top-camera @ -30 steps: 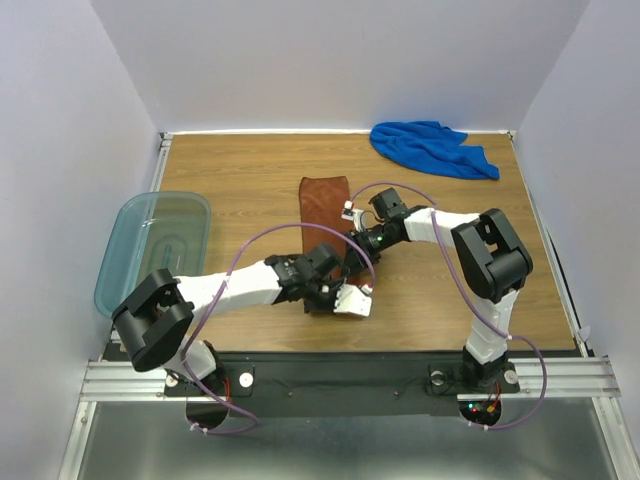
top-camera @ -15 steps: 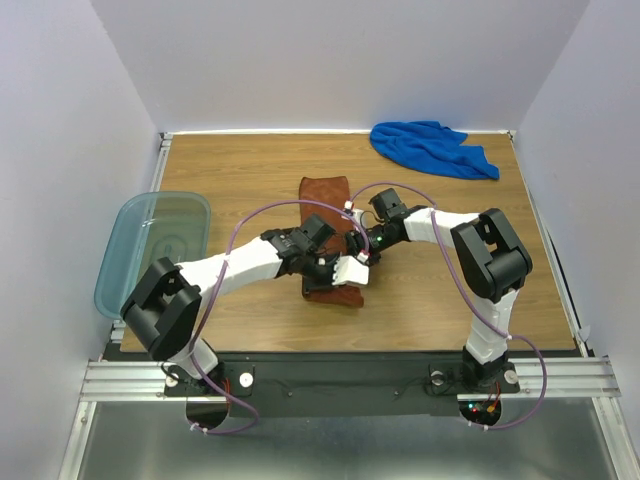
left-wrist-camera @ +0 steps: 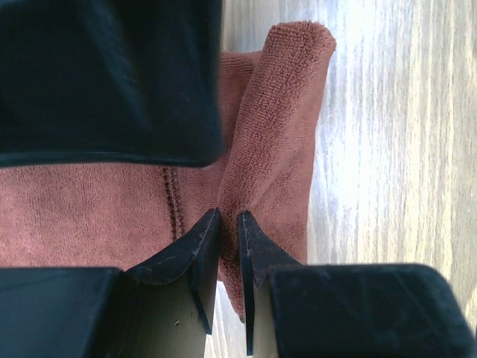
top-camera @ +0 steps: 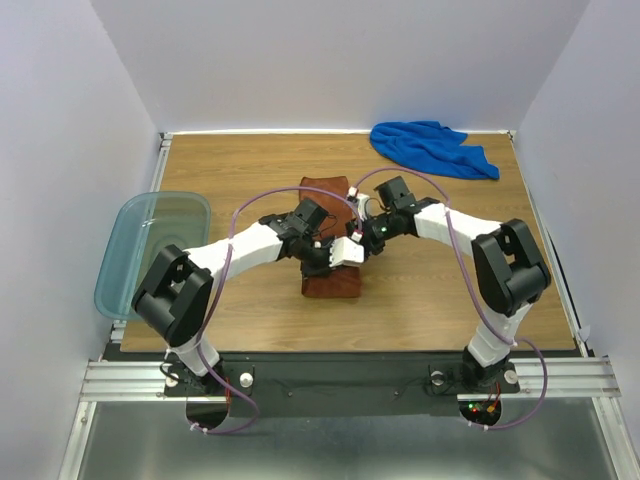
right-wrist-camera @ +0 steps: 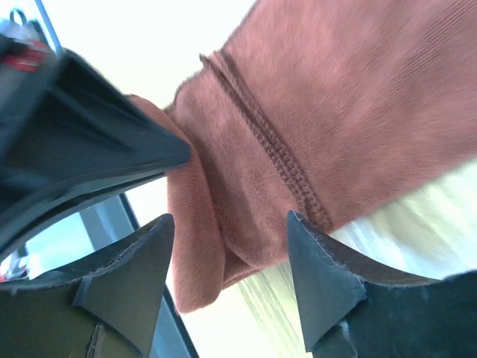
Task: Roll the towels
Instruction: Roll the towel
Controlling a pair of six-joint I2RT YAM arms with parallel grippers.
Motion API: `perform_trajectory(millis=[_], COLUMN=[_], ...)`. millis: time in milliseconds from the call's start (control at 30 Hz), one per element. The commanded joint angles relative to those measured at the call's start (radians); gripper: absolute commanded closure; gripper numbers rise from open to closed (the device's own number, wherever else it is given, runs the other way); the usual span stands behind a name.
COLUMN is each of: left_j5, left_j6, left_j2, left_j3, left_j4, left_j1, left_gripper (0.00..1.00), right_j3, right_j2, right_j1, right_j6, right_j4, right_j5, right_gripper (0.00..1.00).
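Left hand: my left gripper (left-wrist-camera: pixel 229 224) has its jaws drawn nearly together on a raised fold of the rust-brown towel (top-camera: pixel 331 284). The cloth peaks up from the tips, so I read it as a pinch.
Right hand: my right gripper (right-wrist-camera: pixel 229 218) has its jaws standing apart, straddling the doubled-over hemmed edge without pressing it.
Brown towel: it lies on the table (top-camera: pixel 230 170) directly under both hands, with its turned-over part right at the fingertips and bare cloth showing on either side of them.
Blue towel: the blue towel (top-camera: pixel 430 147) is bunched in a heap well beyond my right hand and out to its right, with neither hand near it.
Feel: I expect it to be light and limp, with a plush nap. It has no stiffness, so any unsupported part will sag, but the pile should give the pads good bite. It is not fragile.
Where to hold: I would take it at the hem, one hand toward each end of the turned edge, pinching through both layers.
Risk: a single pinch mid-edge would likely bunch the cloth into a peak rather than turn it evenly — and letting go could let the roll spring loose.
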Motion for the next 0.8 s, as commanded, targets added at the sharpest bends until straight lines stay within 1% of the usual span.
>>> perform_trajectory(millis=[0, 133, 267, 367, 433, 533, 600, 633, 667, 767], left_j5=[0.04, 0.06, 0.053, 0.039, 0.041, 0.03, 0.028, 0.028, 0.033, 0.037], left_j6=[0.01, -0.01, -0.01, -0.013, -0.016, -0.018, -0.018, -0.019, -0.021, -0.021], left_j2=[0.014, 0.048, 0.071, 0.095, 0.109, 0.125, 0.14, 0.146, 0.151, 0.168], left_j3=[0.051, 0.066, 0.071, 0.075, 0.08, 0.08, 0.086, 0.089, 0.092, 0.103], left_j4=[-0.001, 0.01, 0.033, 0.042, 0.047, 0.064, 0.072, 0.07, 0.07, 0.073], left_j1=[0.02, 0.039, 0.059, 0.063, 0.07, 0.079, 0.083, 0.083, 0.086, 0.093], left_gripper=[0.74, 0.73, 0.73, 0.73, 0.73, 0.73, 0.73, 0.73, 0.73, 0.73], right_j3=[0.041, 0.019, -0.007, -0.004, 0.002, 0.001, 0.004, 0.009, 0.013, 0.033], right_j2=[-0.084, -0.133, -0.205, -0.251, -0.274, -0.303, -0.33, -0.334, -0.334, -0.324], right_j1=[-0.042, -0.088, -0.16, -0.168, -0.168, -0.168, -0.169, -0.17, -0.168, -0.168], right_j6=[-0.04, -0.08, -0.142, -0.248, -0.291, -0.325, -0.333, -0.321, -0.31, -0.249], right_j4=[-0.026, -0.052, -0.12, -0.218, -0.27, -0.301, -0.315, -0.316, -0.318, -0.312], right_j5=[0.056, 0.045, 0.022, 0.037, 0.052, 0.062, 0.048, 0.04, 0.028, -0.047], right_gripper=[0.32, 0.33, 0.34, 0.34, 0.33, 0.34, 0.36, 0.39, 0.41, 0.46])
